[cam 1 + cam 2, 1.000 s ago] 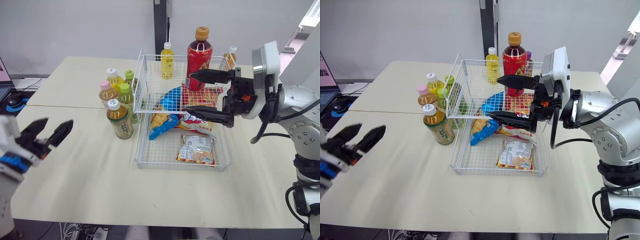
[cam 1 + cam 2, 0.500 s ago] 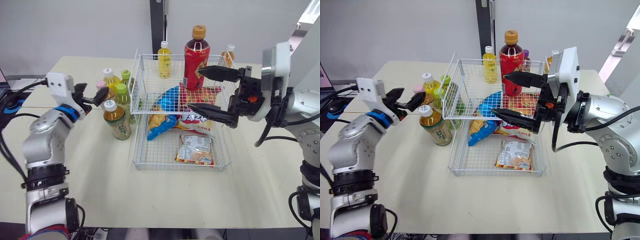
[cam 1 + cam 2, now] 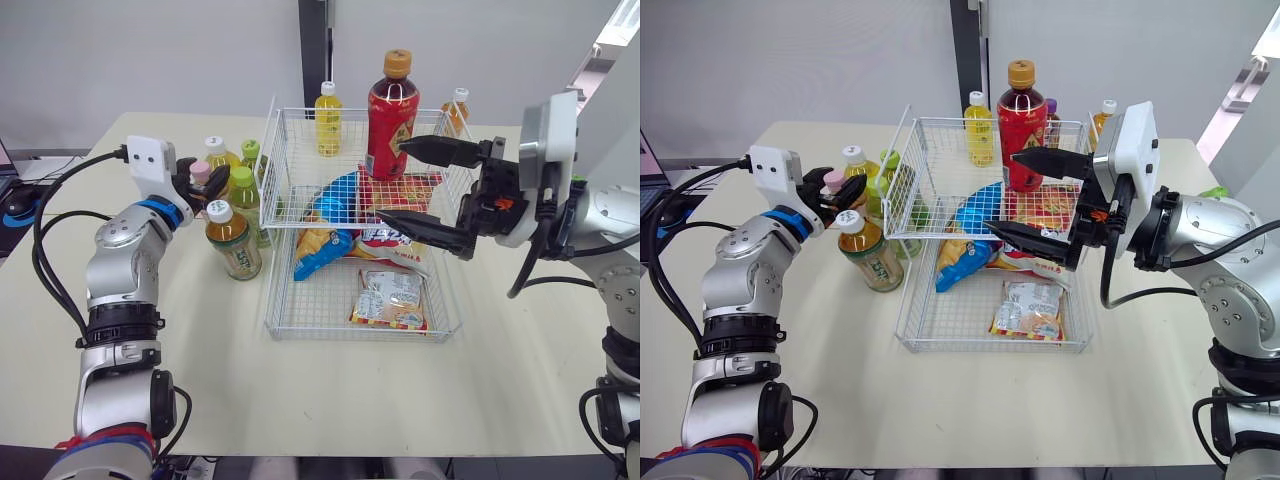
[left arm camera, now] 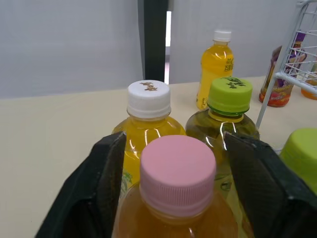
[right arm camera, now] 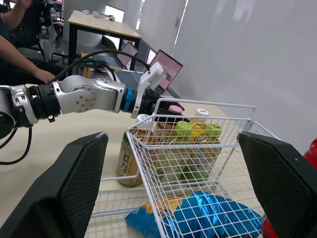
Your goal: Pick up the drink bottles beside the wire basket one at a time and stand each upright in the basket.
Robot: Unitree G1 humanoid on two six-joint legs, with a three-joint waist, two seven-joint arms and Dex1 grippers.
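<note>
We have the left gripper [image 3: 203, 182] at the cluster of bottles just beside the left wall of the white wire basket [image 3: 276, 290]. Its two black fingers [image 4: 99, 198] are parted around the pink cap of a squat amber plastic bottle [image 4: 177, 171]. A slim gap shows on each side, so nothing is gripped yet.

That bottle stands on the side of the cluster away from the basket, which we judge is why it is taken from there.

A white-capped yellow bottle [image 4: 148, 119] and a green-capped olive bottle [image 4: 229, 106] crowd just beyond it, so the open way out is straight up. From there it must clear the tall rim of the basket.

Inside the basket, snack packets [image 3: 392, 298] cover much of the floor. The bare mesh lies mostly toward the front left corner. A tall red bottle with an orange cap [image 3: 392, 110] seems to stand in the far section.

The right gripper [image 3: 393, 180] hangs over the basket's right half, spread wide and holding nothing. We would keep it clear of the drop.
</note>
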